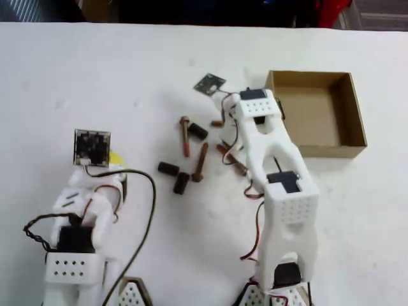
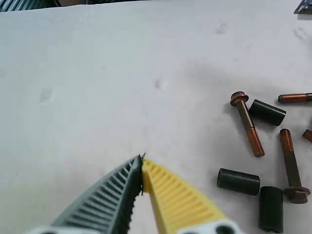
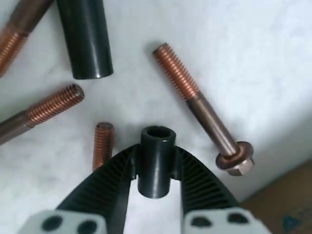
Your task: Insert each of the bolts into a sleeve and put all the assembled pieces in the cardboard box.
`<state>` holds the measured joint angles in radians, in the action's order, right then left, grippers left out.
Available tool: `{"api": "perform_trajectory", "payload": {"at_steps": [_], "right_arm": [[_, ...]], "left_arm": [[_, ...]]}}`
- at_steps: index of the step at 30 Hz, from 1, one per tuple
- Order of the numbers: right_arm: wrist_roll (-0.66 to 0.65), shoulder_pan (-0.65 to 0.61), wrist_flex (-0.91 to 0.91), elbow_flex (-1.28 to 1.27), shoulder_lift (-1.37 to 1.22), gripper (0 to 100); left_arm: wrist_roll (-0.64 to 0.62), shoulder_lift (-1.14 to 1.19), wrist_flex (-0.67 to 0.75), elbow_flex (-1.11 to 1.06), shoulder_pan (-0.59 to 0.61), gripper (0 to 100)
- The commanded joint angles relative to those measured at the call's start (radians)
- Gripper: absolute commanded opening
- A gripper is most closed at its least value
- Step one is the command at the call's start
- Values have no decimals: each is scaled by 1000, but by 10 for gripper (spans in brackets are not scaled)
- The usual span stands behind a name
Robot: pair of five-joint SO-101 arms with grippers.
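Sleeve (image 3: 156,161) sits clamped between the right jaws beside a bolt (image 3: 202,109), while left jaws meet empty.

My left arm (image 1: 80,220) sat folded close to its base, the left gripper (image 2: 142,163) with its grey and yellow fingers pressed together. My right arm (image 1: 277,172) stretched forward, the right gripper (image 3: 156,155) clamped around a black sleeve (image 3: 157,170).

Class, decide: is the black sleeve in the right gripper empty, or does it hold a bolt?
Empty: the sleeve, clamped in the right gripper, shows an open, hollow end with nothing inside.
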<state>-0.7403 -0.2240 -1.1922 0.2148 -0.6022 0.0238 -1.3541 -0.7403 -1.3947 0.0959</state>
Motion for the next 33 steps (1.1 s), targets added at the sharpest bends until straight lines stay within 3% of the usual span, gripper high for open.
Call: {"api": "perform_trajectory", "payload": {"at_steps": [1, 24, 29, 33], "right_arm": [[-6, 2, -47, 17, 113, 17], [-2, -7, -383, 9, 1006, 17], [221, -4, -404, 8, 1167, 17], [247, -5, -458, 8, 1230, 17]], "left_arm": [[15, -12, 25, 6, 1, 23], [15, -12, 25, 6, -1, 23], [15, -12, 25, 6, -1, 23], [15, -10, 25, 6, -1, 23]]}}
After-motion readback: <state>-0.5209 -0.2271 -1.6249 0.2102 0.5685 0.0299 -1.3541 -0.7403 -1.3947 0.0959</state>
